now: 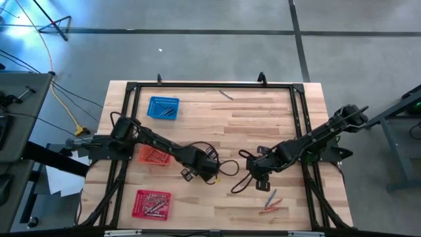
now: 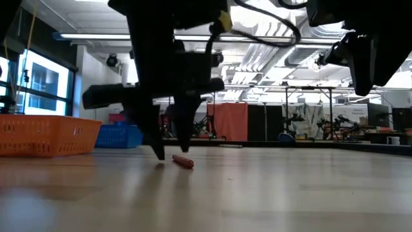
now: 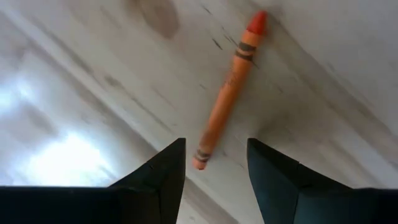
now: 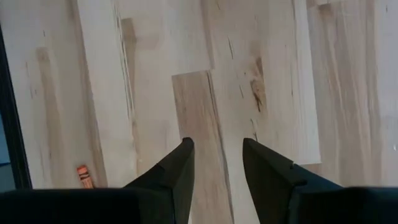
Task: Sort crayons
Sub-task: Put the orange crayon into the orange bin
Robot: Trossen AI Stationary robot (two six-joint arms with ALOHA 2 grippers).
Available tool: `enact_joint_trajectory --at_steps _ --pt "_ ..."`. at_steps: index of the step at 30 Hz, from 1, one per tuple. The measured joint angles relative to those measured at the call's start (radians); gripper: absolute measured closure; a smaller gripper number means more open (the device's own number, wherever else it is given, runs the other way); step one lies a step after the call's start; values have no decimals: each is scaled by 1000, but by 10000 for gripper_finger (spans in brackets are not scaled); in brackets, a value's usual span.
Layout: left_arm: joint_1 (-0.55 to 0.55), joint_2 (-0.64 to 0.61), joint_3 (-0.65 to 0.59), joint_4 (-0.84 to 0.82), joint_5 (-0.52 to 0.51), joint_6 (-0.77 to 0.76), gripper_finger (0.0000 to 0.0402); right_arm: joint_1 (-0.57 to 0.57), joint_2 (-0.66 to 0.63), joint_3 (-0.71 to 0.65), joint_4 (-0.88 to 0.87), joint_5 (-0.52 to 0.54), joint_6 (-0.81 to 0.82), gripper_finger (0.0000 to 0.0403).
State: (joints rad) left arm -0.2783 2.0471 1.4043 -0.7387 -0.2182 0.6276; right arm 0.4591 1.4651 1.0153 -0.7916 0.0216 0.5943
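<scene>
An orange crayon lies flat on the wooden table. It also shows in the low view as a short stick. My left gripper points down over it, open. Its fingertips stand on either side of the crayon's blunt end, just above the table, and touch nothing. My right gripper hangs open higher up over bare wood to the right, with nothing between its fingers. Three more crayons lie near the front right, and a greyish one lies at the far edge.
Three mesh baskets stand on the table's left: blue at the far side, orange in the middle under the left arm, red nearest the front. A black frame borders the table. One crayon's end shows beside my right gripper.
</scene>
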Motion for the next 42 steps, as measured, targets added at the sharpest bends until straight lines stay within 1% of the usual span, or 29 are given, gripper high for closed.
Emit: enact_joint_trajectory --at_steps 5,8,10,13,16,18,20,25,30,33,35,38,42 --pt "-2 47 12 -21 2 66 243 0 0 0 -14 0 -19 274" --pt "1 69 12 -41 3 73 253 0 0 0 -13 0 -19 274" --pt "6 75 14 -59 16 70 272 0 0 0 -11 0 -19 275" --pt "14 75 14 -66 50 33 315 0 0 0 -10 0 -19 275" --pt "22 70 18 -69 64 -65 369 0 0 0 -8 1 -25 275" --pt "27 72 36 -83 65 -158 392 0 0 0 -4 2 -28 275" --pt "30 75 56 -93 66 -240 393 0 0 0 -3 5 -32 275" --pt "30 86 129 -143 45 -344 400 0 0 0 -1 30 -34 275" --pt "16 82 224 -240 -47 -470 401 0 0 0 -1 30 -35 275" --pt "4 71 261 -297 -57 -530 401 0 0 0 -1 30 -37 275" --pt "-2 55 272 -368 -57 -597 401 0 0 0 0 30 -34 275" --pt "-10 24 272 -528 -67 -709 401 4 0 0 -5 31 -27 275" --pt "-28 -34 272 -749 -112 -849 401 9 0 0 -4 31 -45 275"
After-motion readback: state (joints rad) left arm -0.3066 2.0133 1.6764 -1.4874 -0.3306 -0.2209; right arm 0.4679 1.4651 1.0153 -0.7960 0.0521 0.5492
